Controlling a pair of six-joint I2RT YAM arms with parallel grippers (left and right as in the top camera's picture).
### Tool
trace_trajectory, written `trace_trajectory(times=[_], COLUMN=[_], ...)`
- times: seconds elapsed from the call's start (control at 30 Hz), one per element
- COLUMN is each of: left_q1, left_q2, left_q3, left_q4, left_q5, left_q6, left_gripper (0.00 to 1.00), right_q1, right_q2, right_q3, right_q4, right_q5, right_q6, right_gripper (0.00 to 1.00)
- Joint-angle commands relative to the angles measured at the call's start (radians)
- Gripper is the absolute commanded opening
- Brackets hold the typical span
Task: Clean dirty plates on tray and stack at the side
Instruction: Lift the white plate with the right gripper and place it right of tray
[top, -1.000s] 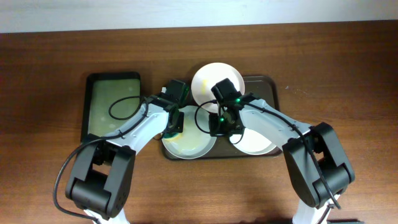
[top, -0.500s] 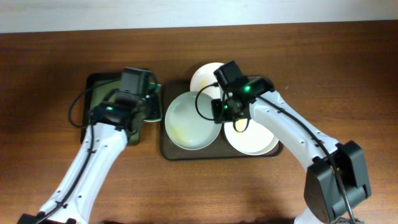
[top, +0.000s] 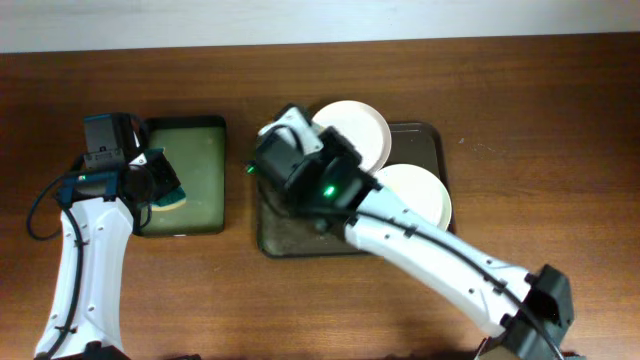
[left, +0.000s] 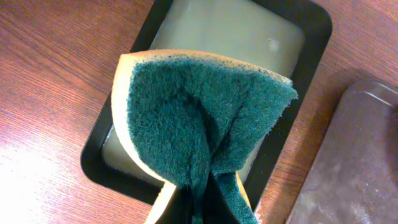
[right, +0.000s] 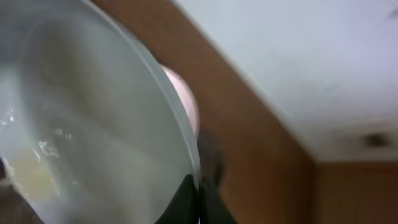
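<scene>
The dark brown tray (top: 300, 240) holds two white plates: one at the back (top: 352, 128) and one at the right (top: 415, 195). My right gripper (top: 284, 150) is over the tray's left end, shut on the rim of a third plate (right: 93, 124). That plate is lifted and tilted, with a yellow smear on its face, and the arm mostly hides it from overhead. My left gripper (top: 158, 186) is shut on a green-and-yellow sponge (left: 199, 112), held over the small black tray (top: 182, 123).
The small black tray (left: 311, 37) with a greenish inside lies left of the brown tray, whose edge shows in the left wrist view (left: 360, 162). Bare wooden table surrounds both trays. The right arm stretches diagonally across the brown tray.
The left arm has swung left with the sponge, from the plate to over the black tray. The right gripper has lifted the front-left plate off the tray and tilted it.
</scene>
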Motion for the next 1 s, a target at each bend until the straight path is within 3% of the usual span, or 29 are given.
trace_trajectory(times=[0.0,0.2,0.37,0.43,0.47,0.5,0.53,0.57,0.63,0.73,0.87,0.93,0.97], left_q1=[0.003,0.003,0.003,0.003,0.003,0.003,0.003,0.003,0.003,0.003,0.003,0.003,0.003], left_q2=[0.007,0.007,0.007,0.007,0.007,0.007,0.007,0.007,0.007,0.007,0.008,0.008,0.008], left_q3=[-0.004,-0.004,-0.004,-0.004,-0.004,-0.004,-0.004,-0.004,-0.004,-0.004,-0.004,-0.004,-0.004], left_q4=[0.000,0.000,0.000,0.000,0.000,0.000,-0.002,-0.003,-0.004,-0.003,0.003,0.004,0.003], left_q5=[0.011,0.011,0.012,0.011,0.011,0.012,0.013,0.024,0.045,0.045,0.045,0.045,0.045], left_q6=[0.002,0.002,0.002,0.002,0.002,0.002,0.002,0.002,0.002,0.002,0.002,0.002,0.002], left_gripper=[0.00,0.00,0.00,0.00,0.00,0.00,0.00,0.00,0.00,0.00,0.00,0.00,0.00], right_q1=[0.070,0.130,0.139,0.130,0.103,0.064,-0.010,-0.060,-0.117,-0.136,-0.150,-0.170,-0.180], right_q2=[-0.026,-0.026,-0.026,-0.026,-0.025,-0.020,0.000,0.018,0.006,-0.098,-0.134,-0.087,-0.067], right_q3=[0.023,0.023,0.023,0.023,0.021,0.012,-0.018,-0.031,-0.024,-0.021,-0.040,-0.092,-0.111], right_q4=[0.048,0.124,0.166,0.156,0.106,0.073,0.074,0.044,-0.049,-0.050,-0.020,-0.031,-0.038], right_q5=[0.254,0.397,0.454,0.422,0.289,0.097,-0.180,-0.317,-0.197,0.010,-0.172,-0.168,-0.172], right_q6=[-0.208,-0.397,-0.435,-0.249,-0.048,0.061,0.025,-0.048,0.048,0.142,0.140,0.109,0.159], right_gripper=[0.04,0.04,0.04,0.04,0.04,0.04,0.04,0.04,0.04,0.04,0.04,0.04,0.04])
